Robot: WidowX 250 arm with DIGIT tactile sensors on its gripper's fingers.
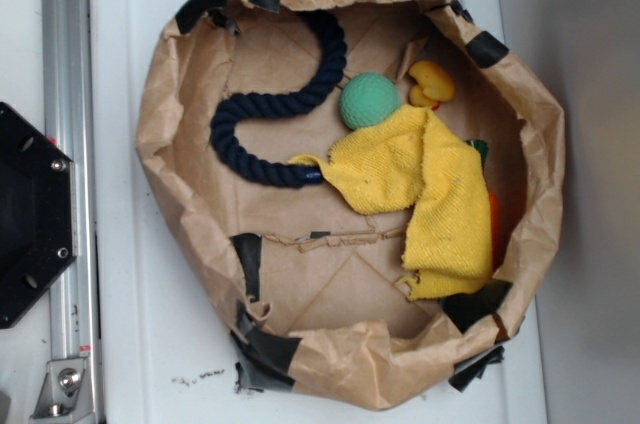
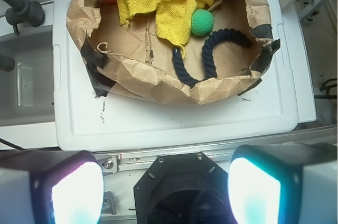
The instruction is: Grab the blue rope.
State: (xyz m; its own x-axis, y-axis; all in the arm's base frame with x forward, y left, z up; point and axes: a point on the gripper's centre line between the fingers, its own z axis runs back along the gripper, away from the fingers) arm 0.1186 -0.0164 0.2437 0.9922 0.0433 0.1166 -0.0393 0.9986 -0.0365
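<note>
Blue rope (image 1: 270, 109) inside paper bag (image 1: 180, 204)

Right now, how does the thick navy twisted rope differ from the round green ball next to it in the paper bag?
The thick navy twisted rope is long and lies in an S-like curve; the round green ball is compact and spherical. The rope is dark with a twisted, ridged surface; the ball is light green and fairly smooth. One rope end runs to the yellow cloth, which the ball borders from above. Both lie inside the brown paper bag, close together.
</note>
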